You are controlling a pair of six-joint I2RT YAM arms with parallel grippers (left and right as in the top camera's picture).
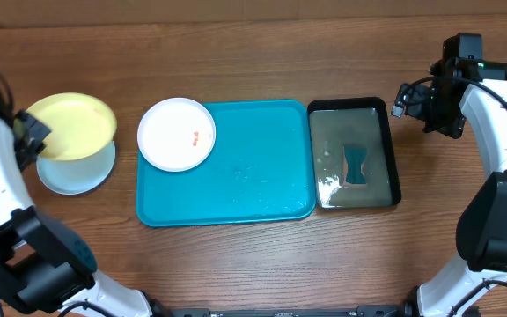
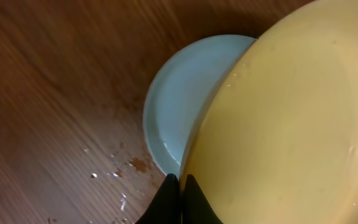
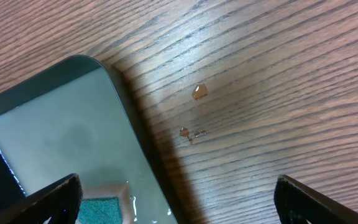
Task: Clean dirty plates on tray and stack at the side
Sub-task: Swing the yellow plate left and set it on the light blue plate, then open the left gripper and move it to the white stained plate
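The teal-blue tray (image 1: 262,176) lies mid-table. The white plate (image 1: 176,134) with a small orange smear rests on its left rim. The pale cyan plate (image 1: 76,174) lies on the table at the far left. My left gripper (image 1: 35,130) is shut on the rim of the yellow-green plate (image 1: 70,125) and holds it tilted over the cyan plate. In the left wrist view the shut fingers (image 2: 180,186) pinch the yellow-green plate (image 2: 291,124) above the cyan plate (image 2: 179,99). My right gripper (image 3: 178,196) is open and empty, high at the far right of the table (image 1: 412,99).
A glossy black tray (image 1: 391,132) with water and a teal sponge (image 1: 356,165) stands right of the teal tray; its corner (image 3: 114,84) and the sponge (image 3: 101,208) show in the right wrist view. Drops lie on the wood (image 3: 199,91) and near the cyan plate (image 2: 138,163).
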